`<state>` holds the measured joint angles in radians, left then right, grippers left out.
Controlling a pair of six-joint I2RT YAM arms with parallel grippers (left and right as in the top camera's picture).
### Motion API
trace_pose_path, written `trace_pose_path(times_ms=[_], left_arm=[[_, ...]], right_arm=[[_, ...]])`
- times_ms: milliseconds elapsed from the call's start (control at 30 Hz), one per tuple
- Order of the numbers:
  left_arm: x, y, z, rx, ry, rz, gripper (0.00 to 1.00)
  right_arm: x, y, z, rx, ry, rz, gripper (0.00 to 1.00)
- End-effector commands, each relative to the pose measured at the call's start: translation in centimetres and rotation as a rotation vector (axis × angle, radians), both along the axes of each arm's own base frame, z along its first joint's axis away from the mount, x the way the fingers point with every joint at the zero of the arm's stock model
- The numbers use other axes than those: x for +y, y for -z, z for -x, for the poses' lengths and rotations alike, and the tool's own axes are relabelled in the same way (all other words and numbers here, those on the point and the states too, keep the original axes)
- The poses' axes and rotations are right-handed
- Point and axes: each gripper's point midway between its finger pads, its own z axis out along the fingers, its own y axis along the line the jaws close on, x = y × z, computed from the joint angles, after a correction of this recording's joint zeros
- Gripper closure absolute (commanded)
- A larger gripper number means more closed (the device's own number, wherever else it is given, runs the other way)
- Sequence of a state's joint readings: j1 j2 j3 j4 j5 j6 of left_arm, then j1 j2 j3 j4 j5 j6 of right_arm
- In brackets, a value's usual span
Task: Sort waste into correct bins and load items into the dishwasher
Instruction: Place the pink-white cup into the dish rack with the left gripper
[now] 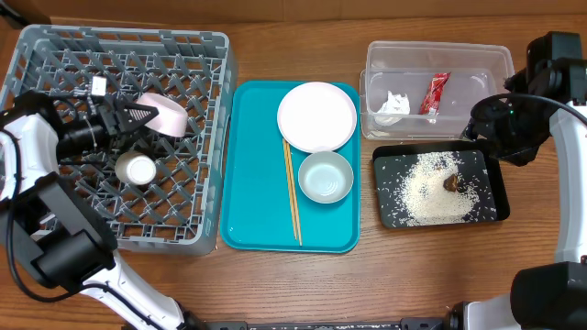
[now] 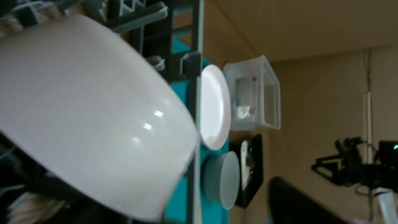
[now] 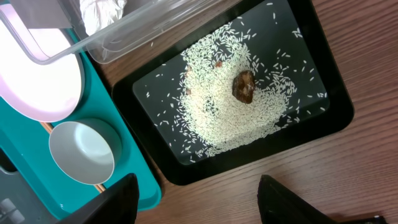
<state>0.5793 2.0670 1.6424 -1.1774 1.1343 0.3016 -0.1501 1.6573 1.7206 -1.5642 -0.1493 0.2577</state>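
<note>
My left gripper (image 1: 138, 115) is open inside the grey dish rack (image 1: 55, 55), its fingers spread right at the pinkish bowl (image 1: 165, 112). The bowl lies tilted on the lattice and fills the left half of the left wrist view (image 2: 93, 106). A small white cup (image 1: 138, 169) stands in the rack. The white plate (image 1: 316, 115), grey-green bowl (image 1: 326, 176) and chopsticks (image 1: 293, 188) lie on the teal tray (image 1: 252, 183). The clear tub (image 1: 477, 64) holds the tissue (image 1: 394, 104) and red wrapper (image 1: 434, 93). The black tray (image 1: 390, 215) holds rice (image 3: 230, 106) and the brown lump (image 3: 244, 86). My right gripper (image 3: 198, 180) is open and empty over bare table beside the black tray.
The rack's wall (image 2: 193, 37) stands between the bowl and the teal tray. Bare wooden table lies in front of the trays and right of the black tray. The right arm (image 1: 523, 119) hangs over the table's right side.
</note>
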Motion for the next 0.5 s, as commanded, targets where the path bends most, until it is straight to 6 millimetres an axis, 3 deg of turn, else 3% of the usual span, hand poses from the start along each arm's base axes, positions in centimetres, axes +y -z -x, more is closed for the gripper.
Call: trace_pose_path(times_ms=[0,267,400,467], left_arm=[[1.3,-0.6,0.4,-0.018,-0.022,-0.046,0.0],[2.4,-5.3,2.1,-0.062,-0.063,-0.296,0.0],[0.1,-9.0,2.9,-0.128,-0.049,-0.372,0.0],[-2.0,-10.5,3.2,-0.154,-0.017,-0.425,0.0]], right_arm=[[-0.2,-1.6,-0.2,-0.057,-0.001,0.013,0.37],[-0.1,-1.6,0.1,-0.046,-0.001,0.012,0.37],[-0.6,-1.4,0.5,-0.029,0.004,0.039,0.36],[-0.8,-1.4,0.6,-0.024,0.006,0.049,0.36]])
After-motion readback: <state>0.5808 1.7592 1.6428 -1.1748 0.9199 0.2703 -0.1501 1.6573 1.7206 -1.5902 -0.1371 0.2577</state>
